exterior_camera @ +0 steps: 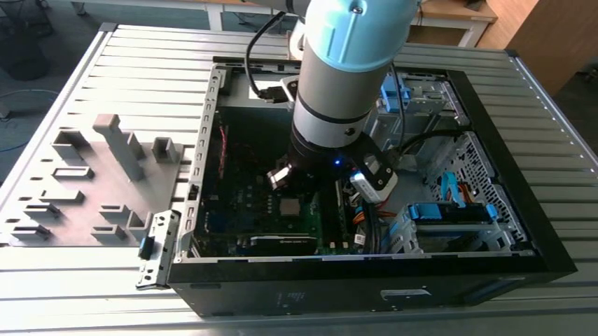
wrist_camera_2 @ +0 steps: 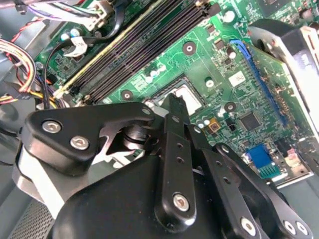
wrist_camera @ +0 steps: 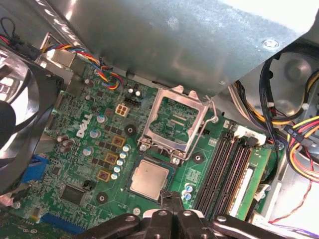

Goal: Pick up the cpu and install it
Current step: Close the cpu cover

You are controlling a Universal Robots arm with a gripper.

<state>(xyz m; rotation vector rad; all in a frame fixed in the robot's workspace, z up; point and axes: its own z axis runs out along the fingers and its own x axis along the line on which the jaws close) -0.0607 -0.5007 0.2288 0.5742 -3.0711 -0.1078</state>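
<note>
Hidden or cut off:
- In the exterior view the arm (exterior_camera: 346, 70) reaches down into the open case (exterior_camera: 523, 231), and its wrist covers much of the motherboard.
- In the second wrist view the gripper (wrist_camera_2: 172, 102) hides one side of the cpu (wrist_camera_2: 192, 97), leaving part of its silvery top showing past the fingertip.
- In the first wrist view the gripper (wrist_camera: 173, 199) is cut off at the picture's edge, and a bare metal panel (wrist_camera: 174, 40) blocks the board's far side.
- Whether the fingertips touch the chip cannot be made out.

Counts:
- One cpu (wrist_camera: 149, 179), lying flat in its dark-rimmed socket seat near the middle of the motherboard (wrist_camera: 84, 149).
- One silver load frame (wrist_camera: 152, 119), swung up off the seat and standing just beside the chip.
- Three copper-coloured square parts in a line beside the socket.
- One fan (wrist_camera: 15, 99) at the board's edge.

Tool: the fingers are pressed together with nothing between them, their tip just beside one edge of the chip.

View differences:
- The exterior view alone gives the setting: a slatted table (exterior_camera: 140, 63) and a gray fixture tray (exterior_camera: 94, 182) beside the case. There the cpu (exterior_camera: 294, 206) is a small pale square just below the wrist.
- The first wrist view shows the chip whole.
- The second wrist view shows the long memory slots (wrist_camera_2: 139, 45) along their length.
</note>
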